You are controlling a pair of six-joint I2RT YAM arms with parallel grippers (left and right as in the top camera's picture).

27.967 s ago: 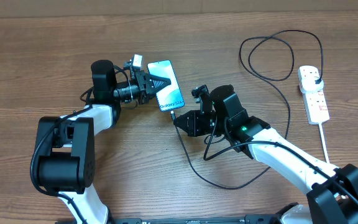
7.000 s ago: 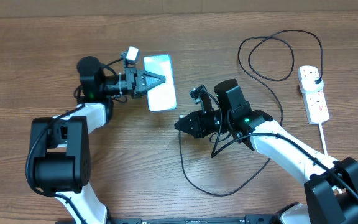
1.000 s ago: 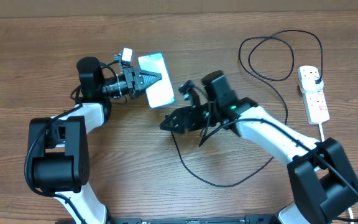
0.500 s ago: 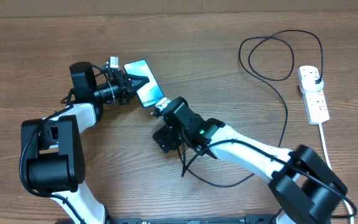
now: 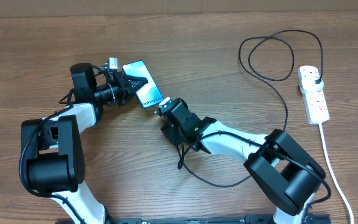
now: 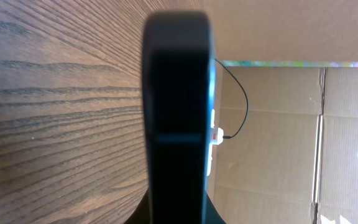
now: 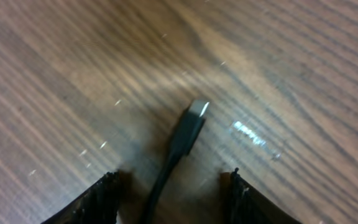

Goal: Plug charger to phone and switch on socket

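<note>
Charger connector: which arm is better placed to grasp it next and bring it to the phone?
Right. The right gripper hangs over the connector, which lies free between its open jaws. The left gripper is shut on the phone, so it is occupied.

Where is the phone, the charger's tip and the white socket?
phone (image 5: 149, 96), overhead view, on its blue screen.
charger (image 7: 198, 108), right wrist view, on its metal tip.
socket (image 5: 316, 99), overhead view, on its white body.
</note>
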